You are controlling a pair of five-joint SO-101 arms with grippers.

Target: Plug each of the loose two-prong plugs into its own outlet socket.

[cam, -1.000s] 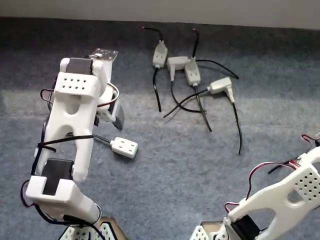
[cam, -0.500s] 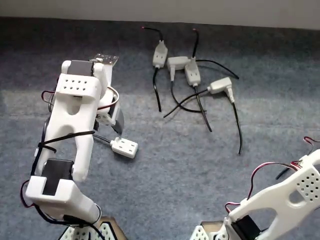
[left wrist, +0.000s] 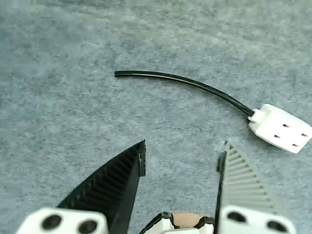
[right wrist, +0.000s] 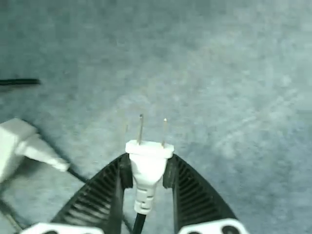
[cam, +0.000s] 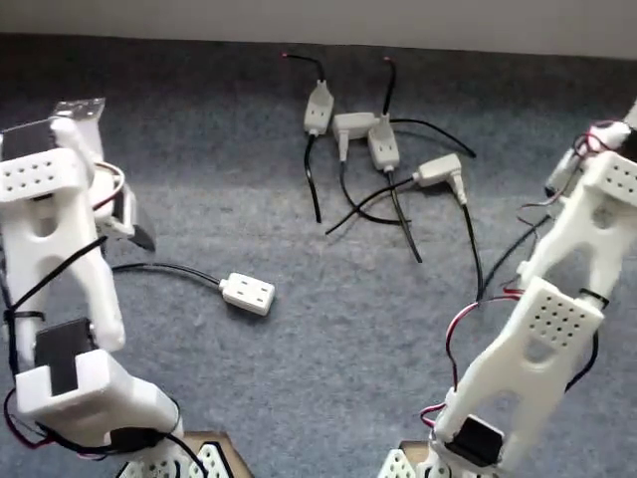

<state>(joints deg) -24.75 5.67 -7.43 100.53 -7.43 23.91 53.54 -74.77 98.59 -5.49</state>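
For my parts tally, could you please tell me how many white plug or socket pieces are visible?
6. Four pieces clustered on the far carpet, one socket block alone near the left arm, one plug in the right end effector. More may be hidden.

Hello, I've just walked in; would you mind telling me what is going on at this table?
The right gripper is shut on a white two-prong plug, prongs pointing away from it. The left gripper hangs open above the grey carpet, beside a white outlet block on a black cord; nothing is plugged into that block yet. A tangle of other white plugs and sockets lies at the far side.
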